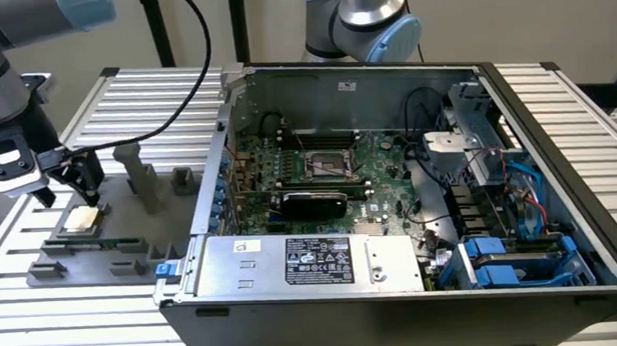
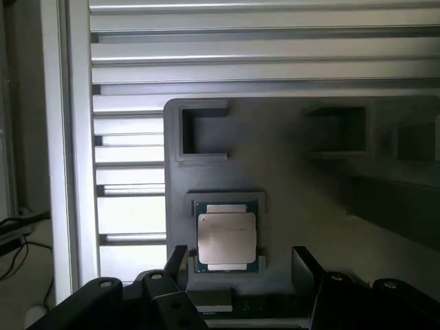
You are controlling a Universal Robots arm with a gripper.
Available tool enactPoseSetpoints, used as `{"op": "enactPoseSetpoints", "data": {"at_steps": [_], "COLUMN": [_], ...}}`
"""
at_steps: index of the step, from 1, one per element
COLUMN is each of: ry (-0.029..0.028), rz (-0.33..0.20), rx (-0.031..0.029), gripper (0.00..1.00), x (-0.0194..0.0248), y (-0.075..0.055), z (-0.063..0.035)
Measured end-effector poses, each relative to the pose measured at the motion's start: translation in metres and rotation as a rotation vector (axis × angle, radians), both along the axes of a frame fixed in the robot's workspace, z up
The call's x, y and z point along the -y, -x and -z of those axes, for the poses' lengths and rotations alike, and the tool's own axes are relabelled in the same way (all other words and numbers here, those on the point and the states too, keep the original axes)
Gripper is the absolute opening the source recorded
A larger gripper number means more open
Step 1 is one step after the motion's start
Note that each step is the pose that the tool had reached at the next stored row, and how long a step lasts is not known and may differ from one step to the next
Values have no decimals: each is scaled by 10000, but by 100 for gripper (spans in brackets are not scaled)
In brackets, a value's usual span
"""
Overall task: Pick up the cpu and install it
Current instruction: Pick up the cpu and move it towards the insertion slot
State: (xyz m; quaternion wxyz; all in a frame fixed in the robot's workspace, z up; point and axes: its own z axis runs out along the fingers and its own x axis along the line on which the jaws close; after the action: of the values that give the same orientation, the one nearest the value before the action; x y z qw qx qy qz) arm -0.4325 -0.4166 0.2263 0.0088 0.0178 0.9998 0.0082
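On the slatted aluminium table (image 1: 70, 316), the cpu (image 2: 227, 237) lies flat in a grey holder (image 2: 302, 206), probably light, stiff and fragile, best pinched by opposite edges, beneath the empty, wide-open gripper (image 1: 69, 197).

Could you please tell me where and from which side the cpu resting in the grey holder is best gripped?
Probably by two opposite side edges, coming straight down from above. The cpu lies flat in a shallow pocket of the grey holder, so only its top and thin rim are reachable. The open gripper hangs above it, spanning its width.
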Motion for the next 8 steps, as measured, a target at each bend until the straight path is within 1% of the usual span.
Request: {"op": "enactPoseSetpoints", "data": {"at_steps": [8], "ry": [0], "rz": [14], "rx": [0], "gripper": [71], "x": [0], "y": [0], "z": [145]}}
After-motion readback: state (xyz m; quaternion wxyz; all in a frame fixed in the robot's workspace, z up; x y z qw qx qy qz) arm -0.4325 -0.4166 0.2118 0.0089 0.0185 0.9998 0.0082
